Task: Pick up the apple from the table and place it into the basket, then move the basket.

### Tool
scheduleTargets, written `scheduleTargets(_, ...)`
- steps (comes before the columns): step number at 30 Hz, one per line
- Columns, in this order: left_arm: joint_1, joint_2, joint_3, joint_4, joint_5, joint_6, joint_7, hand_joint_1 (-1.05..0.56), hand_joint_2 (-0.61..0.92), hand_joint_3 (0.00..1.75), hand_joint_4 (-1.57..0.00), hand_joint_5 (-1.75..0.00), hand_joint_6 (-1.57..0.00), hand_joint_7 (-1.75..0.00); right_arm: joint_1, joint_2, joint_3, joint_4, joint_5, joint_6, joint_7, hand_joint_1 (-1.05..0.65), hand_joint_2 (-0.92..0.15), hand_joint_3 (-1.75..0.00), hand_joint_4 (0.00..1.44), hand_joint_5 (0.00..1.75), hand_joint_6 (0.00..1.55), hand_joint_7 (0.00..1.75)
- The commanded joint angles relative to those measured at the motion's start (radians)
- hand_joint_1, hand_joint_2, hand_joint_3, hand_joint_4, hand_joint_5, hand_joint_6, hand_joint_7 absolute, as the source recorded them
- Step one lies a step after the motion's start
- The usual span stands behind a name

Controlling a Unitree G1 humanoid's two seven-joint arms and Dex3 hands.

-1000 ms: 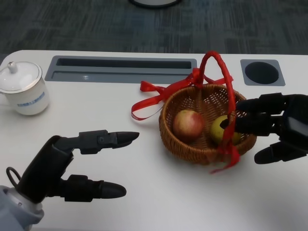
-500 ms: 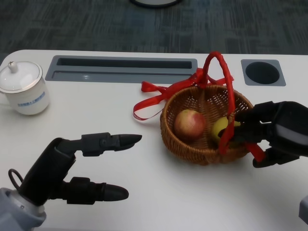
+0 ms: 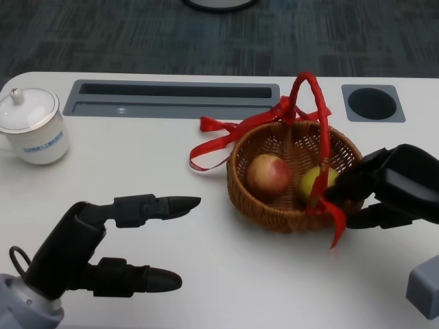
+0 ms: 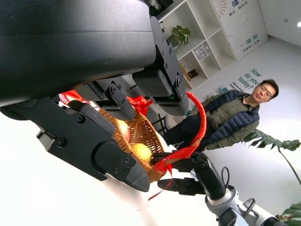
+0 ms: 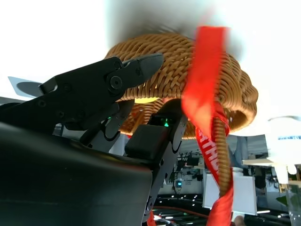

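r hand (image 3: 384,188) open around basket (image 3: 274,205) rim; apple (image 3: 268,175) inside. l hand (image 3: 103,243) empty, fingers apart.

The basket (image 3: 274,205) was found woven in a golden-brown wicker pattern, its handle (image 3: 322,130) wrapped in bright red and trailed by a red ribbon (image 3: 219,140). One apple (image 3: 268,176) was noted as red blushed with yellow; the second apple (image 3: 313,181) as yellow-green. The table (image 3: 137,171) was recorded as plain white, with a grey recessed tray (image 3: 171,99) and a grey plate around a black round opening (image 3: 372,103). The lidded cup (image 3: 33,127) was seen as white with a pale blue band. The left hand (image 3: 103,243) and right hand (image 3: 387,188) were observed as black, on silver forearms. The floor (image 3: 137,34) was marked as dark mottled grey-blue.
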Motion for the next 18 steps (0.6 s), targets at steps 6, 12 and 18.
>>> scheduleTargets(6,0.013,0.0,0.012,-0.015,0.001,-0.016,0.016,-0.39,0.68,0.0,-0.86,0.0,-0.8,0.0,0.022,0.006,-0.023,-0.086,0.072,-0.014,0.061,-0.23,-0.87,0.0,1.13,0.03,1.05,0.02)
scheduleTargets(12,0.013,-0.008,0.013,-0.01,0.003,-0.031,0.019,-0.38,0.68,0.0,-0.87,-0.01,-0.8,0.0,0.026,-0.004,-0.028,-0.121,0.077,-0.006,0.086,-0.21,-0.85,0.0,1.12,0.01,1.05,0.01)
scheduleTargets(18,0.021,-0.009,0.013,-0.009,0.003,-0.034,0.022,-0.37,0.69,0.0,-0.87,0.0,-0.8,0.0,0.02,-0.011,-0.042,-0.111,0.082,0.004,0.084,-0.2,-0.84,0.0,1.14,0.01,1.07,0.01)
